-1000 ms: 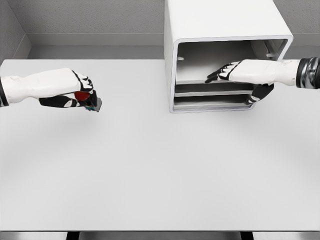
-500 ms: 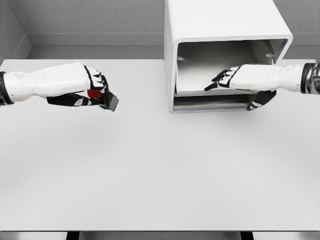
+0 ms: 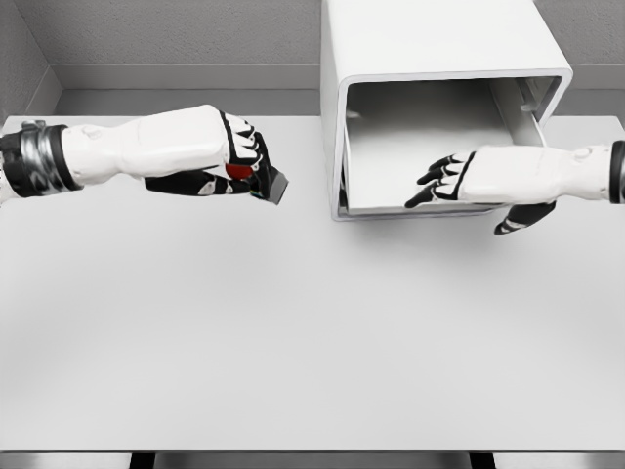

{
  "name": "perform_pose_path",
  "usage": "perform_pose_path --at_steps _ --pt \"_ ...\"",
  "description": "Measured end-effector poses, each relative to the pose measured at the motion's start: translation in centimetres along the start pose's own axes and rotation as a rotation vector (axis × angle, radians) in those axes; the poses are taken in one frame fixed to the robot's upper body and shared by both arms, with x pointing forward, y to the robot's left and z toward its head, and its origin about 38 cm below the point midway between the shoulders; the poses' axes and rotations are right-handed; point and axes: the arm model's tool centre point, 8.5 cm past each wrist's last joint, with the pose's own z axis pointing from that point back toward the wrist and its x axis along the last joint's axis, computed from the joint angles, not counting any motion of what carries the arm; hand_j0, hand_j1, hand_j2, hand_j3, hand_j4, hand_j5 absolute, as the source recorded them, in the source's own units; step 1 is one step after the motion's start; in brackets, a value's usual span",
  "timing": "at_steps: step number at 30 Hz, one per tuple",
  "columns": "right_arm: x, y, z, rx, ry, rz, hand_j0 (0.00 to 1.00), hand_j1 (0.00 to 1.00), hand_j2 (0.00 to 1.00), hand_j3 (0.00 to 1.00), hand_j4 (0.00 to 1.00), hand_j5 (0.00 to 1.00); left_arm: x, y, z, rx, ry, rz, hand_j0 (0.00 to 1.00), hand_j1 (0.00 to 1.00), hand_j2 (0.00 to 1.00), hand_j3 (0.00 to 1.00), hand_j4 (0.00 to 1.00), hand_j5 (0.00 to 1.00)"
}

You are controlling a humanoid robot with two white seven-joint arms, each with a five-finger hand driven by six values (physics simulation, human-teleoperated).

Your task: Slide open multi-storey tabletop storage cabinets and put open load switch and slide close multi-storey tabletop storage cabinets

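The white multi-storey cabinet [image 3: 439,49] stands at the back right of the table. Its top drawer [image 3: 410,147] is slid out forward and hides the lower tiers. My right hand [image 3: 469,186] grips the drawer's front edge, dark fingers [image 3: 437,181] lying inside the tray and the thumb [image 3: 518,219] under the lip. The load switch [image 3: 262,180], a dark block with a red knob, hangs above the table left of the cabinet, with my left hand [image 3: 229,161] shut on it. The tray floor shows nothing lying in it.
The white table [image 3: 293,332] stretches wide in front of both hands. A grey wall [image 3: 176,39] runs behind it. The cabinet's left wall [image 3: 332,107] is a short gap to the right of the switch.
My left hand has carried the switch rightward toward the cabinet. My right hand has drawn the top drawer out forward, and the lower tiers are now covered.
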Motion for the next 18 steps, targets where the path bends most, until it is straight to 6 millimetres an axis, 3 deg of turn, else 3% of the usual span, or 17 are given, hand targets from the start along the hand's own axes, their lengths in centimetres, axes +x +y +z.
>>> perform_pose_path --at_steps 11,18 --pt "0.3 0.1 0.9 0.01 0.001 0.014 1.0 1.0 1.0 1.0 1.0 1.0 0.7 0.7 -3.4 0.038 -0.066 -0.03 0.46 0.46 0.46 0.46 0.46 0.46" --pt "0.7 -0.1 0.7 0.006 -0.012 0.018 1.0 1.0 1.0 1.0 1.0 1.0 0.9 0.9 -3.9 0.042 -0.075 -0.034 0.46 0.46 0.46 0.46 0.46 0.46"
